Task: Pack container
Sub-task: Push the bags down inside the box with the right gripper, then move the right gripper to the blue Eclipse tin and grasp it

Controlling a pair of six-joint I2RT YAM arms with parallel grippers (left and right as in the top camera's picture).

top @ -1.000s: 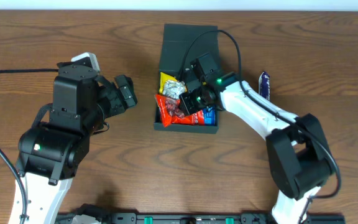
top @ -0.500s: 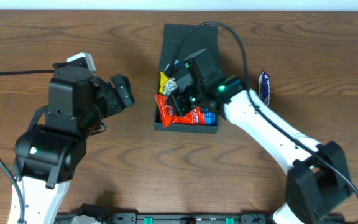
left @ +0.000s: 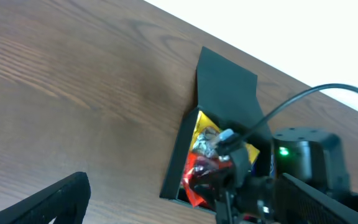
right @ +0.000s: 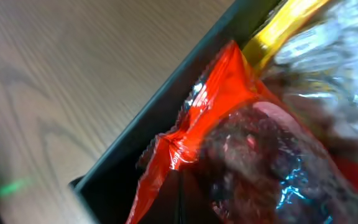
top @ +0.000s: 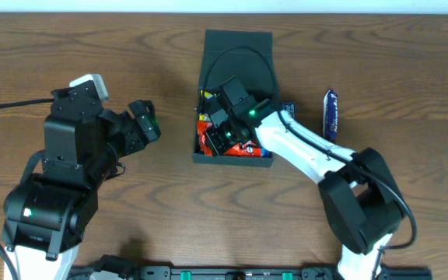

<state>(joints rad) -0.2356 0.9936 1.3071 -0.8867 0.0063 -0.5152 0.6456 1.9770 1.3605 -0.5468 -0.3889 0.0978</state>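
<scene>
A brown tabletop (top: 68,47) with dark, wavy wood grain fills nearly the whole overhead view. Along its 12 o'clock edge runs a plain white strip (top: 224,5); whether it is wall or floor cannot be told. At 6 o'clock a black rail (top: 232,273) borders the edge. The light is soft and even, with faint shadows.
</scene>
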